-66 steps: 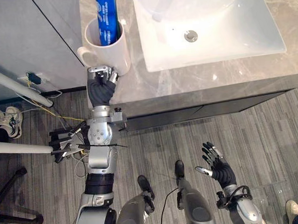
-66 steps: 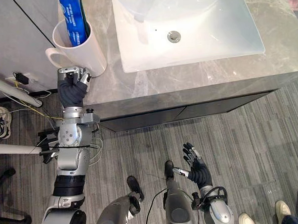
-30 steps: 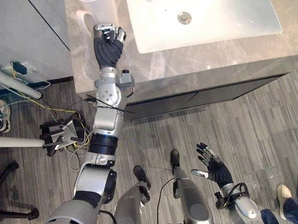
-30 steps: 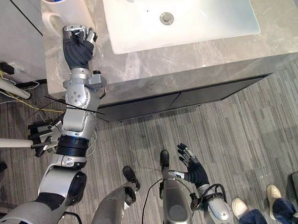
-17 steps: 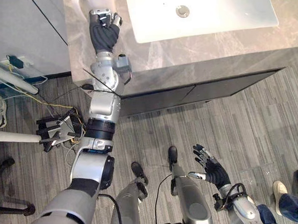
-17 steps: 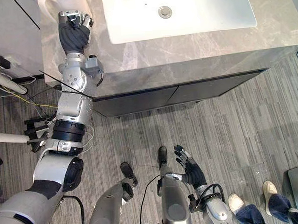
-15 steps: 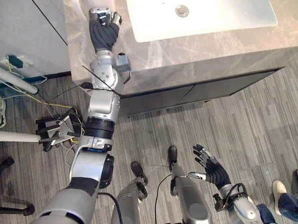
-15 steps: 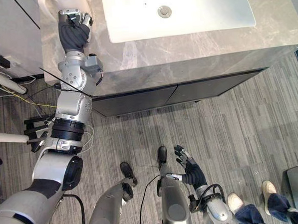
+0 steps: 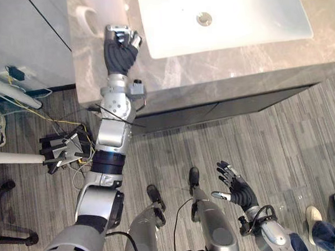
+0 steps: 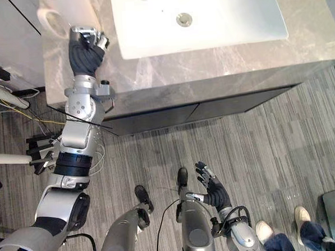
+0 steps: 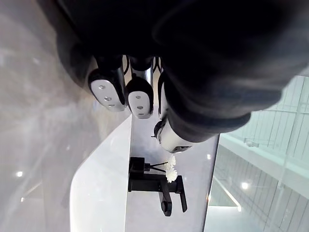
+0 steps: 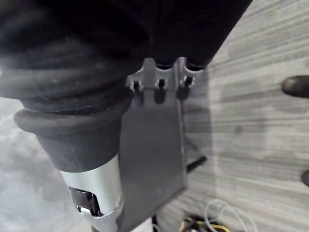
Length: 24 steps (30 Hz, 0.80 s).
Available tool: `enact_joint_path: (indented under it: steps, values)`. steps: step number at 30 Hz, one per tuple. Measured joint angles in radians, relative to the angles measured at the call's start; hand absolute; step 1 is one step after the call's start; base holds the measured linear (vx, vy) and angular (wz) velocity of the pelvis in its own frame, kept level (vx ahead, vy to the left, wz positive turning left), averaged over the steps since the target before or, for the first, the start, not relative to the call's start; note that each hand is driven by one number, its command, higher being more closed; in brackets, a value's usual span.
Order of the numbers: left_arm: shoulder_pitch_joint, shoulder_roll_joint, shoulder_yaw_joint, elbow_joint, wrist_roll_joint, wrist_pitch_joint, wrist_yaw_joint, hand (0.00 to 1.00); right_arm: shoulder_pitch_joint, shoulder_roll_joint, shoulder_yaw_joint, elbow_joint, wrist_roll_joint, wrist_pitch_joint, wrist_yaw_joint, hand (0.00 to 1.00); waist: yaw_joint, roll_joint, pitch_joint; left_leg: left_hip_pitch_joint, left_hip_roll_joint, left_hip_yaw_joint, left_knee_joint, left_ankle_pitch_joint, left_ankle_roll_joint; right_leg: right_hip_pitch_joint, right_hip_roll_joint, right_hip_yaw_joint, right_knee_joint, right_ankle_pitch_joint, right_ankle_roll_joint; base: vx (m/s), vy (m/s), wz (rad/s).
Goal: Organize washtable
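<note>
**Grey marble counter, with the left hand fisted beside the mug**

Head views, looking down. The counter (image 9: 254, 59) spans the upper part of the scene and carries a white sink (image 9: 251, 14) with a round drain (image 9: 204, 18). A white mug (image 9: 108, 4) stands at the counter's far left corner, cut off by the upper edge of the view, its handle (image 9: 85, 20) turned toward the counter's left end. The left hand (image 9: 118, 46) lies over the counter between the mug and the sink's near left corner, just on the near side of the mug. Whether it touches the mug cannot be told. Its arm reaches up over the counter's front edge from the lower left.

Left wrist view. The left hand's fingers (image 11: 108, 92) are curled in toward the palm, pale tips in a row, and nothing shows in their hold. Past them lie the marble top, the sink's white rim, a black faucet (image 11: 154, 186) and a small sprig of white flowers (image 11: 170, 172) by it.

Right side. The right hand (image 9: 238, 190) hangs low over the striped grey floor (image 9: 213, 140), well apart from the counter and the mug, fingers straight and spread and holding nothing. In its wrist view the fingers (image 12: 159, 89) point along a dark cabinet front (image 12: 154, 145). A person's shoe (image 9: 312, 213) shows at the lower right corner of the floor.
</note>
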Motion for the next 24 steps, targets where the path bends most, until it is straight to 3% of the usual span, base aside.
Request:
enact_joint_path:
  steps: [12,24]
  values:
    - [0.110,-0.002,0.001,-0.114,-0.026,0.024,-0.065,1.00,0.005,0.000,-0.067,0.003,-0.001,0.003,0.021,0.00,0.001,0.070,-0.091,0.050,-0.013,-0.020,-0.044,0.008,0.008,0.031,-0.006,-0.027,0.023,-0.035,0.007,0.02,0.014,0.05]
    - [0.102,0.016,-0.006,-0.160,-0.042,0.022,-0.086,1.00,0.008,0.021,-0.067,0.009,-0.002,0.003,0.038,0.00,-0.001,0.082,-0.129,0.089,-0.028,-0.043,-0.110,0.040,0.010,0.052,-0.010,-0.052,0.022,-0.045,0.004,0.02,0.002,0.05]
